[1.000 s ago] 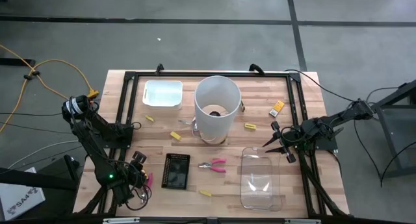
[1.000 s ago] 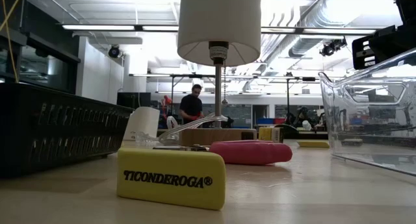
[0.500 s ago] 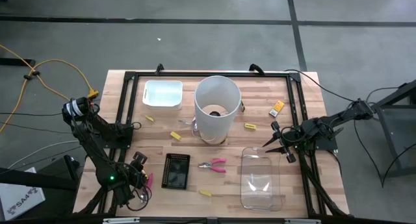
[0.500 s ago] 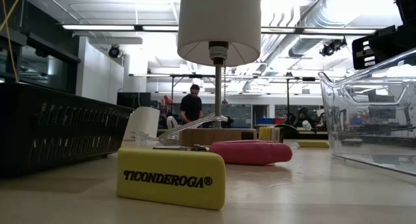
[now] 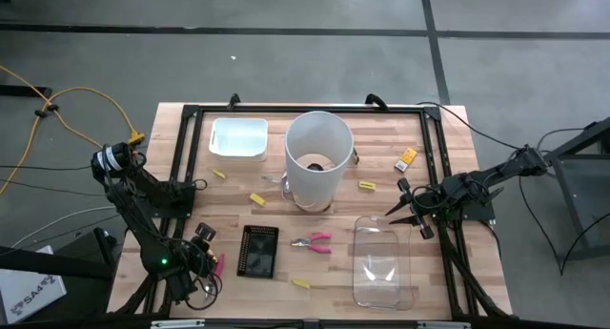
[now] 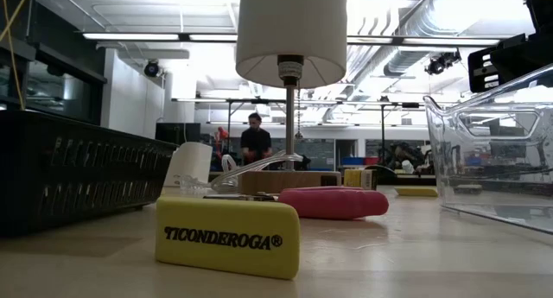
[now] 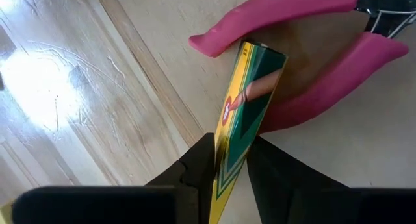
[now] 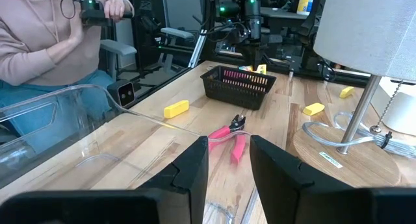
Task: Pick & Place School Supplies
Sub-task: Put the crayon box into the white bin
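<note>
My left gripper [image 5: 204, 264] is at the table's near left corner, pointing steeply down, shut on a small green-and-yellow box [image 7: 250, 97]. Directly under it a pair of pink-handled pliers [image 7: 305, 62] lies flat on the wood. A second pair of pliers [image 5: 314, 241] lies mid-table. Yellow erasers [image 5: 257, 199] [image 5: 367, 185] [image 5: 302, 283] are scattered on the table, one close to the low camera [image 6: 227, 236]. My right gripper [image 5: 404, 208] waits open at the right edge, holding nothing [image 8: 229, 160]. My left gripper pinches the box between its two fingers [image 7: 198, 164], around the box's middle. The fingers come from above, pointing down, and the box runs on beyond them along their line. Its far end [image 7: 263, 55] lies between the pliers' handles; whether it touches anything I cannot tell.
A black mesh basket [image 5: 258, 250] stands right of my left gripper. A white tray [image 5: 238, 137] is at the far left, a tall white lampshade [image 5: 317, 157] in the middle, a clear tub [image 5: 381, 262] at the near right. A person [image 8: 39, 62] sits beyond the table.
</note>
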